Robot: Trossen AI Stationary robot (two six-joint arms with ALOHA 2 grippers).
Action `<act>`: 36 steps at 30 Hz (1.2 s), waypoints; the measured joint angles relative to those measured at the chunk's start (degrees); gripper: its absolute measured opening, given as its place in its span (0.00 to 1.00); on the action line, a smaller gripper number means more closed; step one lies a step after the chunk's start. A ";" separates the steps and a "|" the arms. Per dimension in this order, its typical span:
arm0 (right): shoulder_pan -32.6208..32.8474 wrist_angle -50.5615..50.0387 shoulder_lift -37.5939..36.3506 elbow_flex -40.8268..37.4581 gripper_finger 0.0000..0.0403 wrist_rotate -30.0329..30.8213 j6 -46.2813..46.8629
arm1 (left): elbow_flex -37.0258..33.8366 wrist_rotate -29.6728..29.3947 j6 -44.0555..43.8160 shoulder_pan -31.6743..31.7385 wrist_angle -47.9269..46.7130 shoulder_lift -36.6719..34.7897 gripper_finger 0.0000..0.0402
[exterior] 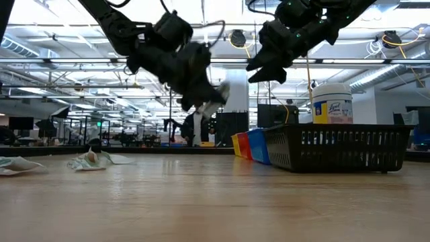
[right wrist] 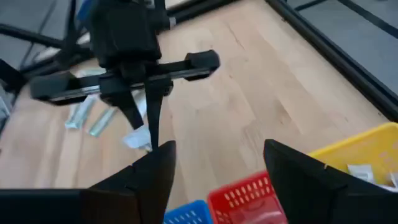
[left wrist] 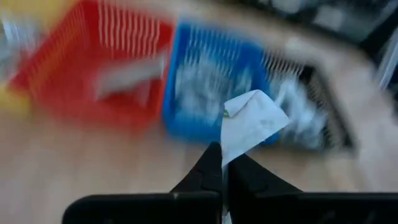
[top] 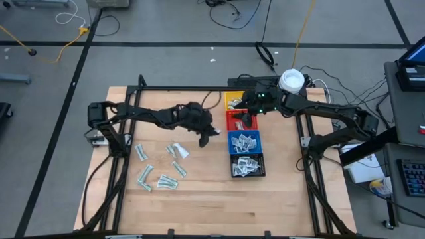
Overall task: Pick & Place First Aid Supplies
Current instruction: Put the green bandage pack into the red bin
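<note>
High view: left gripper (top: 211,134) pinches a white packet (top: 214,132) above the desk (top: 199,199), beside the blue bin (top: 245,143).
Right gripper (top: 247,119) hangs spread over the red bin (top: 234,120). Packet marks look blurry.

The scene was evenly and brightly lit from ceiling strip lights (exterior: 60,30), glare being seen along them. The bins (left wrist: 205,93) were smeared by motion blur in the left wrist view. Only soft shadows were cast on the table (top: 199,199).
</note>
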 joint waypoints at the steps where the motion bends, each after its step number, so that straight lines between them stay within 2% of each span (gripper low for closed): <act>1: 0.03 0.76 0.00 0.00 0.61 -0.06 0.48 | 0.02 0.30 -1.04 0.22 3.08 -0.03 0.00; 8: 1.55 5.28 0.00 0.00 0.73 -1.60 1.58 | 0.66 1.10 -8.90 1.31 16.99 0.00 0.00; 11: 3.15 6.81 0.00 0.00 0.73 -1.63 0.20 | 1.89 1.14 -10.23 1.48 17.29 -0.02 0.00; 15: 4.76 9.49 0.00 0.00 0.68 -1.64 0.27 | 3.62 0.57 -11.27 1.55 17.10 -0.02 0.00; 21: 5.70 9.64 0.00 0.00 0.56 -1.63 -0.32 | 5.24 0.28 -12.31 2.09 16.16 -0.02 0.00; 25: 6.04 9.64 0.00 0.00 0.44 -1.61 -0.34 | 5.25 0.09 -13.87 2.75 15.12 -0.02 0.00; 28: 6.04 9.66 0.00 0.00 0.29 -1.61 0.22 | 5.25 0.11 -13.80 2.73 15.67 -0.02 0.00; 31: 6.02 9.66 0.02 0.00 0.07 -1.34 -0.44 | 5.25 0.20 -13.83 2.64 15.65 -0.02 0.00; 32: 6.00 9.70 0.02 0.00 0.04 -1.24 -1.17 | 5.25 0.18 -13.84 2.64 15.69 -0.02 0.00; 36: 5.62 9.52 0.04 0.00 0.01 -1.23 -1.51 | 5.27 0.68 -15.71 2.66 15.19 -0.04 0.03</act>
